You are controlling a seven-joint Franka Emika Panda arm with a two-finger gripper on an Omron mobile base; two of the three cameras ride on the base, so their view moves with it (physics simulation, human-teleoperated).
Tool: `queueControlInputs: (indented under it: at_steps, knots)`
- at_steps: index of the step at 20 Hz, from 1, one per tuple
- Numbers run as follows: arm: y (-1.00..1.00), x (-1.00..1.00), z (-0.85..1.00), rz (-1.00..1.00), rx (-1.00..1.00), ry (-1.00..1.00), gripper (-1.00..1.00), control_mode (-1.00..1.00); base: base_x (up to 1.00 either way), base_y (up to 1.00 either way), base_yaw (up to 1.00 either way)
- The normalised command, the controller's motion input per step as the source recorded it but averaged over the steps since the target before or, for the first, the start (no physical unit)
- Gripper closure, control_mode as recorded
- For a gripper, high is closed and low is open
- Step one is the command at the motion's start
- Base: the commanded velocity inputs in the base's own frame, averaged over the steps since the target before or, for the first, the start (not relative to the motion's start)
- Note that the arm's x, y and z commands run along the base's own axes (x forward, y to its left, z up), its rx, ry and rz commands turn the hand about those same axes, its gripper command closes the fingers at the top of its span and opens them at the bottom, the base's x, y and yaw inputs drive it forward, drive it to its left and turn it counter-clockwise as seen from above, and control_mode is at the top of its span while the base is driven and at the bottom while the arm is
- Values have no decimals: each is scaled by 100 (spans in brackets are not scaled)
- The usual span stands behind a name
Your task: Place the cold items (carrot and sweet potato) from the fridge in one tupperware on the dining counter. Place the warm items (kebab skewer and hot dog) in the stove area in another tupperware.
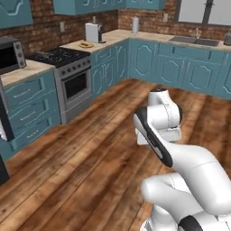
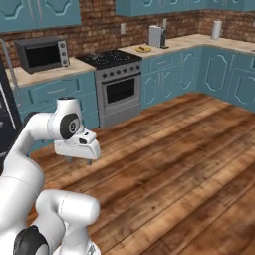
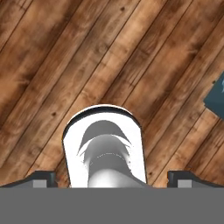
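Two spread, empty fingertips (image 3: 41, 177) of the hand (image 3: 111, 179) over wood floor (image 3: 65, 65); black-topped stove area (image 2: 112, 59) among beige counters.

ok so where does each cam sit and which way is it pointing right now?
Left base view: behind the arm's left, facing the stove and corner counters; white arm at lower right.
Right base view: behind its right, facing the same stove and the microwave; arm at lower left, gripper pointing down.
Hand view: on the hand, looking straight down at the wood floor; open finger tips at the bottom.
Shared: both base views show stove, toaster, floor.
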Motion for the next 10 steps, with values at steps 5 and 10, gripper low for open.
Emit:
queueControlInputs:
  at_steps: [5,10]
  knots:
    - [0,0,0,0,0,0,-100,100,100,28,-18]
    - [0,0,0,0,0,0,-100,100,100,0,-2]
